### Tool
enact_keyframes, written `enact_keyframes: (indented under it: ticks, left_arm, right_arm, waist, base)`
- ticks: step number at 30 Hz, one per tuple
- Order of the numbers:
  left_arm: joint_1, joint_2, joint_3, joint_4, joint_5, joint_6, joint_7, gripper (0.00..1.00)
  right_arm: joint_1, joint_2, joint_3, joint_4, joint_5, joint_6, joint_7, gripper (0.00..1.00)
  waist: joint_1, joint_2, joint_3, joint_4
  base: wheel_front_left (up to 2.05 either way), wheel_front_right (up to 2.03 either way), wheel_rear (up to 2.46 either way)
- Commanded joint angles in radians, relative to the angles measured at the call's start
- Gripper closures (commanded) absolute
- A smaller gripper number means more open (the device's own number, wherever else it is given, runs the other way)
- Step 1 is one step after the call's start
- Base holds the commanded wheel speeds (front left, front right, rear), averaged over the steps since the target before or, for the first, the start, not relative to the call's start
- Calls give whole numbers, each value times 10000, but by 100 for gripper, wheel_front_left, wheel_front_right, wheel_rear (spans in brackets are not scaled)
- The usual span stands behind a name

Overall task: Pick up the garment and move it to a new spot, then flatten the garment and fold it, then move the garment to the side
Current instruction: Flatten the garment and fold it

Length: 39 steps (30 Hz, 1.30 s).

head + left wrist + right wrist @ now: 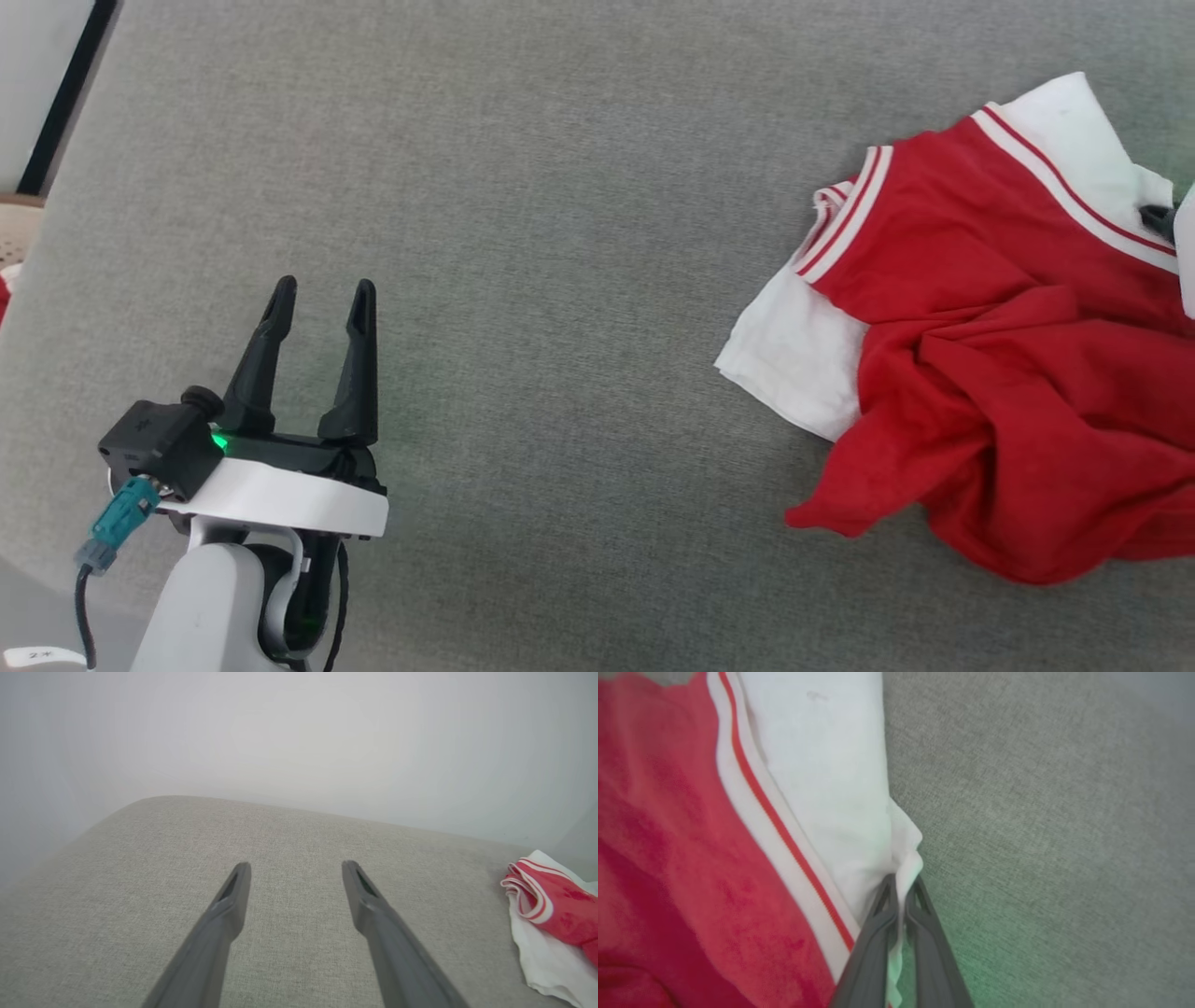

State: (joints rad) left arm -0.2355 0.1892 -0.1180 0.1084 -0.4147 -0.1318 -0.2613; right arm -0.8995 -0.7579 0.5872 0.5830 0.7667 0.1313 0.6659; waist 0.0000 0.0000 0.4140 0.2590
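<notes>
The garment (pixel 990 327), a red shirt with white sleeves and striped trim, lies rumpled at the right of the grey fabric surface (pixel 560 233). In the right wrist view my right gripper (pixel 903 884) is shut on the edge of the garment's white sleeve (pixel 822 765), with cloth pinched between the dark fingers. A dark bit of that gripper (pixel 1159 220) peeks out at the garment's far right edge in the head view. My left gripper (pixel 322 297) stands open at the lower left, far from the garment. The left wrist view shows its spread fingers (pixel 233 896) over bare fabric, with the garment (pixel 551 910) at the right edge.
The grey surface ends at a rounded edge (pixel 154 800) ahead of the left gripper, with a pale wall behind. A dark strip and a bit of tan object (pixel 19 233) lie past the surface's left edge. Wide bare fabric lies between the left gripper and the garment.
</notes>
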Motion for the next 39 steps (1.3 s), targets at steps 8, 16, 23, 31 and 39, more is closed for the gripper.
enact_keyframes:
  ticks: [8,16,23,31,39]
  left_arm:
    - [90,218,95,-7,-9,24,-54,0]
    - [216,486,101,-51,-48,24,-54,0]
    - [336,711,141,-36,-56,24,-54,0]
    - [387,922,138,-16,-122,24,-54,0]
    - [251,1145,49,69,-151,24,-54,0]
  right_arm:
    - [-47,24,-906,712,202,-16,-1553,100]
    - [979,-244,-2287,1856,198,-16,-2958,100]
    - [2478,-221,-3385,2721,444,-16,-4123,100]
    - [3265,164,-3979,2925,487,-16,-4834,100]
    - [3267,569,-4236,2609,138,-16,-5779,0]
  waist:
    - [0,0,-484,-738]
    - [0,0,-774,-1543]
    - [0,0,-889,-2009]
    - [0,0,-948,-2307]
    - [0,0,-1050,-2486]
  base:
    - [0,0,0]
    - [0,0,0]
    - [0,0,0]
    - [0,0,0]
    - [0,0,0]
